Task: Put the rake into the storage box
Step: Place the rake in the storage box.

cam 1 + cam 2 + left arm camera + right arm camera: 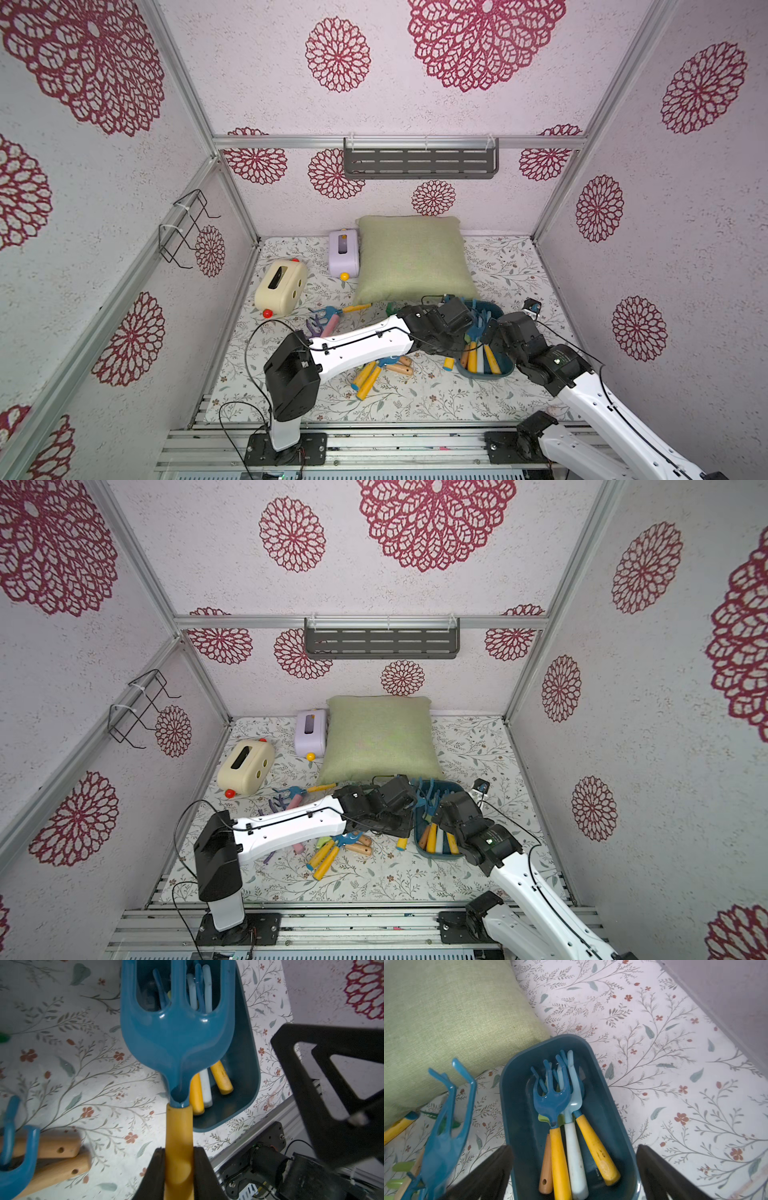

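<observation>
The rake (176, 1039) has a blue pronged head and a yellow handle. My left gripper (178, 1153) is shut on the handle and holds it over the near left rim of the storage box (245, 1076), with the prongs pointing along the box. In the right wrist view the rake (444, 1147) hangs just left of the dark teal storage box (512, 1118). My right gripper (574, 1147) stands open above the box's near end with nothing between its fingers. Several rakes (552, 1103) lie in the box. In both top views the two grippers (465, 332) (492, 336) meet over the box (486, 376) (436, 856).
A green pillow (411, 257) lies behind the box. A cream toaster-shaped box (280, 286) and a lilac one (343, 253) stand at the back left. Loose toy tools (374, 374) lie under my left arm, and more (328, 320) lie near the cream box.
</observation>
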You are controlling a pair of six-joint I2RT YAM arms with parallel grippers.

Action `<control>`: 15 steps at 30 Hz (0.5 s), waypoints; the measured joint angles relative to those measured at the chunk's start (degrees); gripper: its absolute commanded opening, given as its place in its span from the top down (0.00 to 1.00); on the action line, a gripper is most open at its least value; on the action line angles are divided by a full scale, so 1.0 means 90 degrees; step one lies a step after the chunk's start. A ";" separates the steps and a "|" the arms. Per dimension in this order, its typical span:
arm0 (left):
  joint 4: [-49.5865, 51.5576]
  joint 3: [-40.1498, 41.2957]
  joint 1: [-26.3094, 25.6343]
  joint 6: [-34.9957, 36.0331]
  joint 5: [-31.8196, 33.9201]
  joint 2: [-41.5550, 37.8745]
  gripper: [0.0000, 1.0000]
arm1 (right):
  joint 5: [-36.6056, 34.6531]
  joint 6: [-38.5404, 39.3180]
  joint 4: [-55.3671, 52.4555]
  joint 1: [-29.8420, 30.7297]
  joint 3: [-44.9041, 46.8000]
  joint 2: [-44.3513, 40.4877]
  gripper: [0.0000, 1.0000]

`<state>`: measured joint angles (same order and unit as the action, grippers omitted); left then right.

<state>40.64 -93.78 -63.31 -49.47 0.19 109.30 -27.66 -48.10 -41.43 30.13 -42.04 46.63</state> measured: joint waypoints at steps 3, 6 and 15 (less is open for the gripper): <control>-0.0163 -0.0381 0.0036 -0.0049 -0.0177 0.0488 0.93 | -0.0248 -0.0223 -0.0270 -0.0017 -0.0061 -0.0058 0.01; -0.0372 -0.0561 0.0083 -0.0182 -0.0328 0.0857 0.93 | -0.0464 -0.0454 -0.0539 -0.0032 -0.0160 -0.0267 0.01; -0.0925 -0.0760 0.0155 -0.0634 -0.0471 0.1280 0.86 | -0.0729 -0.0673 -0.0857 -0.0041 -0.0452 -0.0879 0.01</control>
<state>32.32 -100.62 -61.91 -55.18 -4.05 120.81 -34.22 -54.15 -49.15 29.76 -46.11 38.72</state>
